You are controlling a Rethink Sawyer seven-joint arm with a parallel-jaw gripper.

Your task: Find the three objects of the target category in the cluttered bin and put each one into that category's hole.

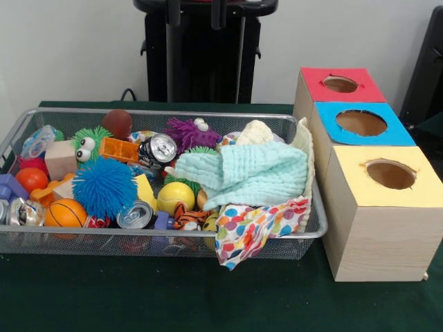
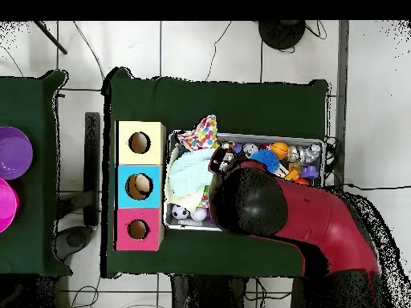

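Note:
The bin (image 1: 173,238) of silver wire mesh stands at the table's left in the front view, full of clutter. Inside are a mint cloth (image 1: 249,174), a polka-dot cloth (image 1: 252,228) hanging over the front rim, drink cans (image 1: 160,147), a blue spiky ball (image 1: 105,185), a yellow ball (image 1: 176,196) and an orange basketball (image 1: 65,213). The red-surround hole (image 1: 340,84) tops the farthest wooden box and is unobstructed. It also shows in the overhead view (image 2: 137,229). The gripper (image 1: 196,10) only shows at the top edge, high above the bin. In the overhead view the red arm (image 2: 321,220) covers part of the bin (image 2: 257,135).
The blue-surround hole (image 1: 361,122) and the yellow-surround hole (image 1: 390,173) sit in the boxes in front of the red one. The black pedestal (image 1: 201,62) stands behind the bin. Purple and pink bowls (image 2: 11,152) rest on a separate table in the overhead view.

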